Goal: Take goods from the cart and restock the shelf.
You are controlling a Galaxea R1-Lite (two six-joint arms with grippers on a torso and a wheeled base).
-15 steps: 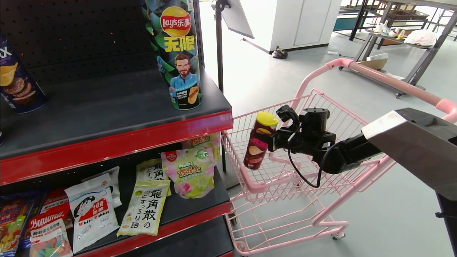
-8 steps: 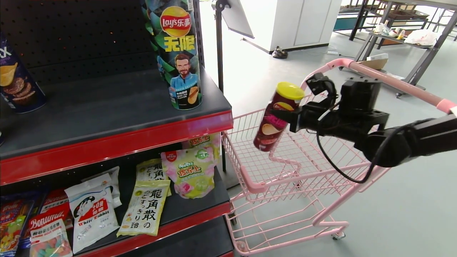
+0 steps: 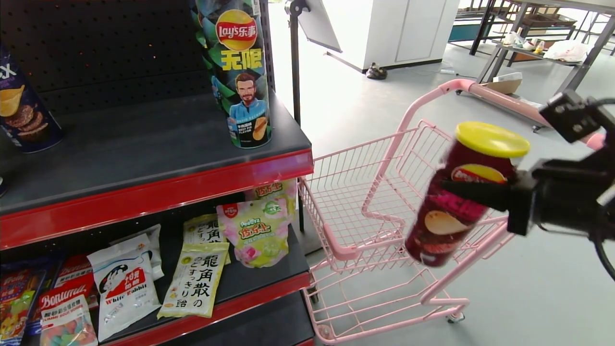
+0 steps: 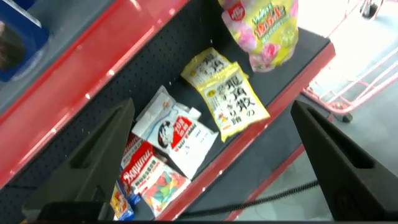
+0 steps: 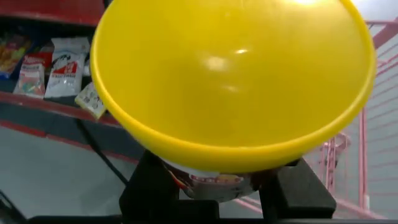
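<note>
A dark red chip can (image 3: 456,197) with a yellow lid (image 3: 491,138) hangs tilted in the air above the pink cart (image 3: 384,202), close to the camera at the right. My right gripper (image 3: 473,192) is shut on the can around its upper half. In the right wrist view the yellow lid (image 5: 233,81) fills most of the picture, with the black fingers (image 5: 149,193) beneath it. My left gripper (image 4: 211,162) is open, hanging above the lower shelf's snack bags (image 4: 233,99). The black and red shelf (image 3: 144,144) stands to the left.
A tall green chip can (image 3: 239,72) stands at the upper shelf's right front corner, a blue can (image 3: 21,105) at its left. Snack bags (image 3: 194,278) lie on the lower shelf. The cart's pink handle (image 3: 519,108) runs behind the held can. Grey floor lies to the right.
My right gripper has lifted the chip can out of the cart and carried it up, to the right and closer to the camera. The shelf and cart have stayed put.
</note>
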